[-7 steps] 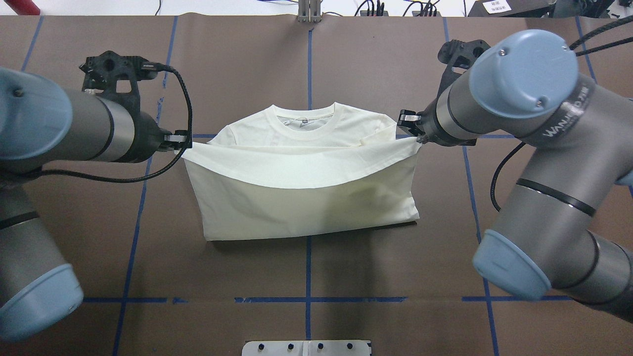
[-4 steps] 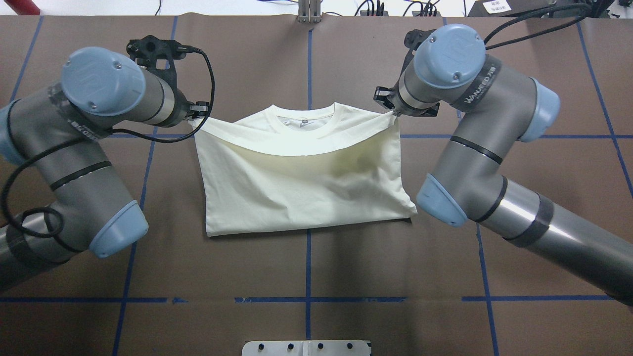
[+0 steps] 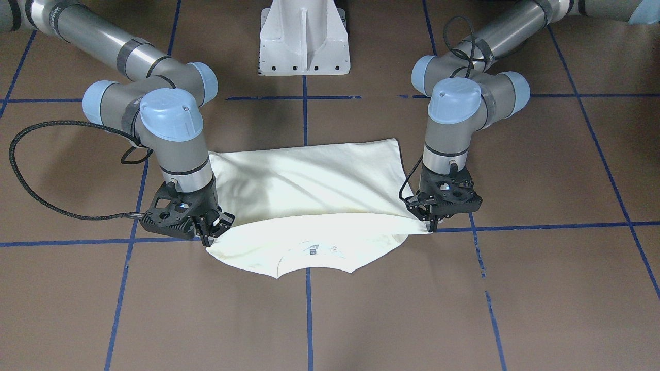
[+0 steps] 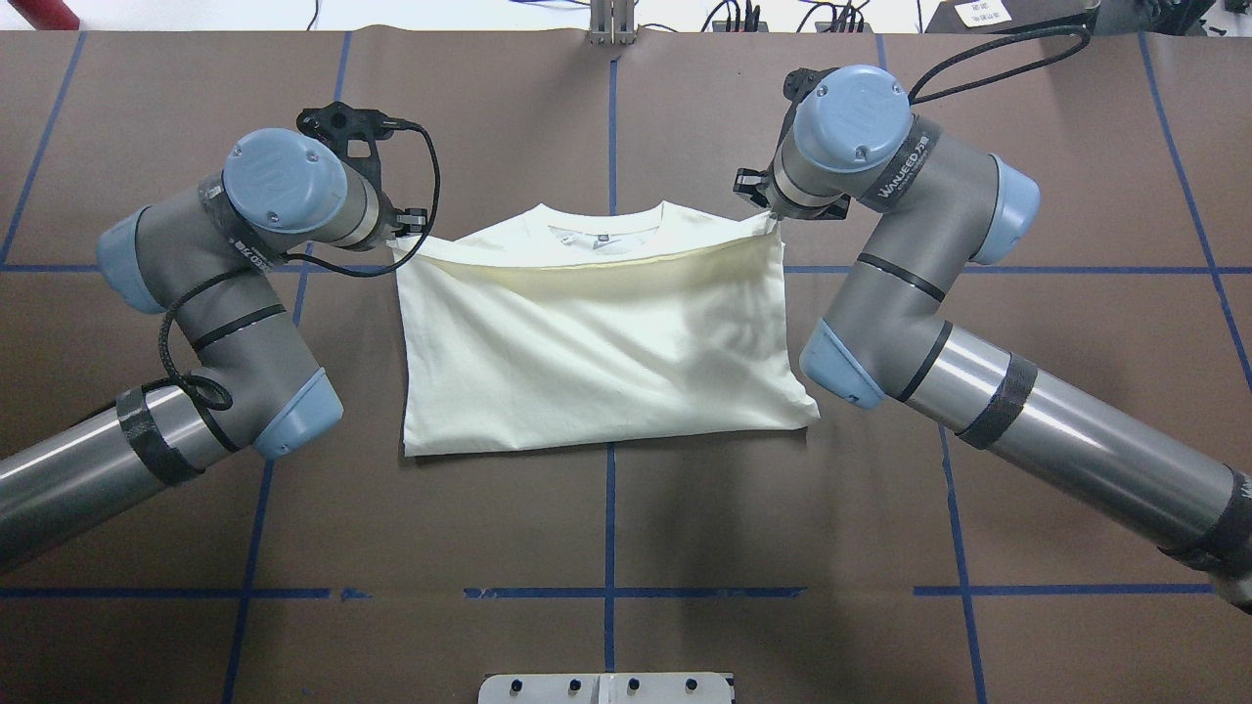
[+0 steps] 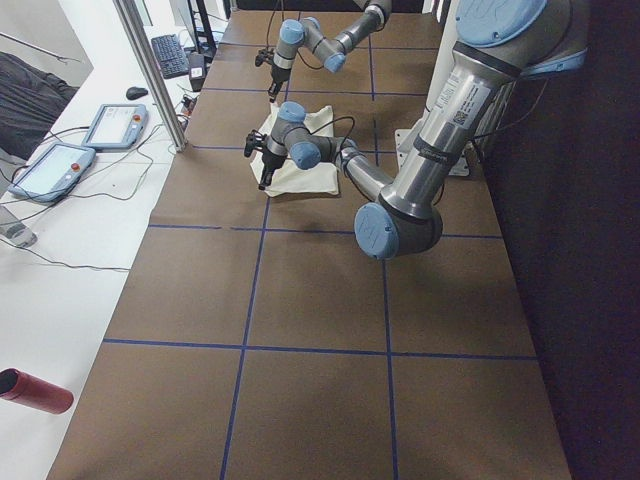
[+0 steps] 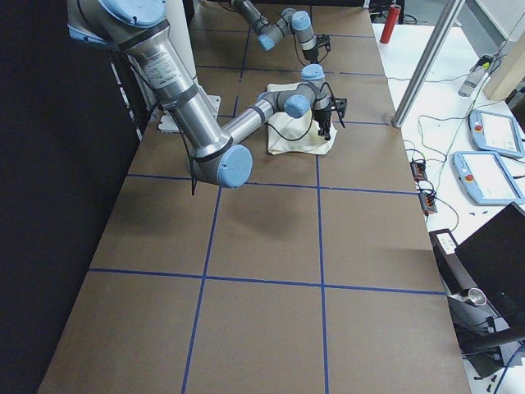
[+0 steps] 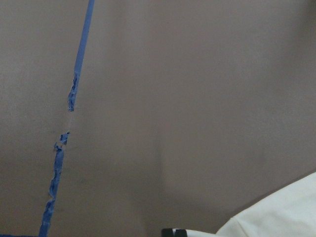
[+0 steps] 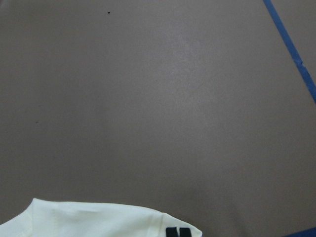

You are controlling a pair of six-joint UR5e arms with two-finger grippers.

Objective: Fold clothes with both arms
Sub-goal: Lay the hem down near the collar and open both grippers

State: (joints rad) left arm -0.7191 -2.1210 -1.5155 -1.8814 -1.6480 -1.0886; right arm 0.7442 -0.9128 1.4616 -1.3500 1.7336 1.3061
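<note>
The table (image 4: 606, 508), covered in brown paper crossed by blue tape lines (image 4: 608, 127), carries everything here. The white pedestal base (image 3: 304, 38) stands at its robot-side edge. The left arm (image 4: 225, 323) and the right arm (image 4: 978, 391) reach out past either side of the base. Each is bent at the elbow, with its wrist turned down toward the table well out from the base.

The T-shirt (image 4: 597, 342) lies straight out in front of the base, centred on the tape line that runs away from it, plain cream side up. It is being folded in half: the fold is the edge nearest the base, and the hem is held above the shoulders on the side farthest from the base. The hem runs almost straight from one gripper to the other, with a thin shadow under it.

The left gripper (image 3: 432, 222) is at the hem corner on the base's left, its fingers pinched together on the cloth. The right gripper (image 3: 211, 230) is at the opposite hem corner, likewise closed on the fabric — both point down at a slant.

Just beyond the hem, away from the base, the collar (image 4: 603, 227) shows, with a small neck label (image 4: 603, 238) inside it. Each wrist view shows only brown paper, a strip of tape and a bit of cream cloth at its bottom edge.
</note>
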